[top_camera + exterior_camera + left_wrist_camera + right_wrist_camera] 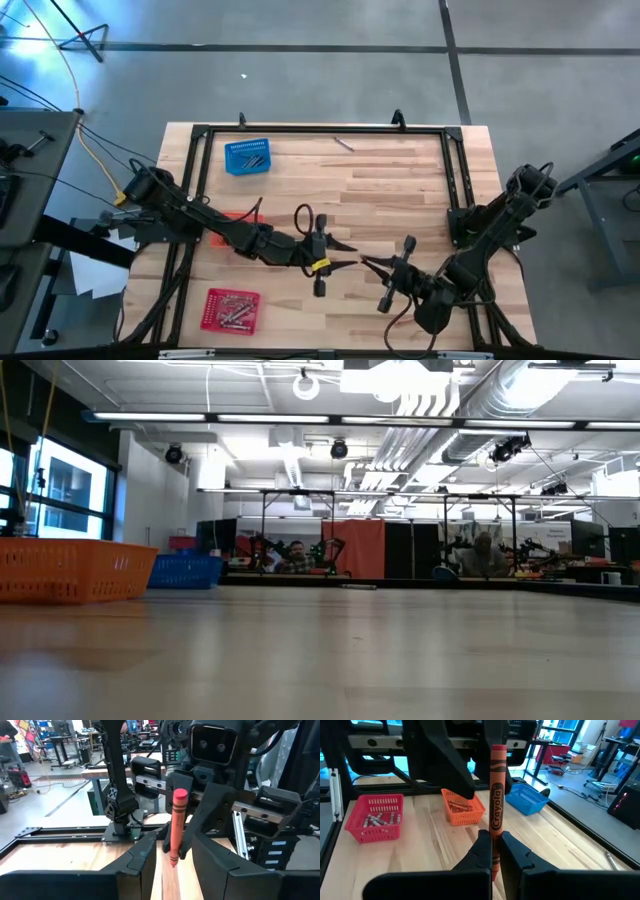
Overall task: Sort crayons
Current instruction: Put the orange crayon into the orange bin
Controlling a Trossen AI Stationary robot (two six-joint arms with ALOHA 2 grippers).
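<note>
Gripping a red-orange crayon (496, 815) upright between right gripper (492, 851) fingers, above desk (400, 190) centre. Left gripper (352, 258) fingers partly open, flanking the crayon tip; red, orange and blue baskets (374, 816) lying beyond.

Bright even overhead light, glaring ceiling strips (330, 422) (low view), blurred tabletop (320, 660) foreground, soft shadows
</note>
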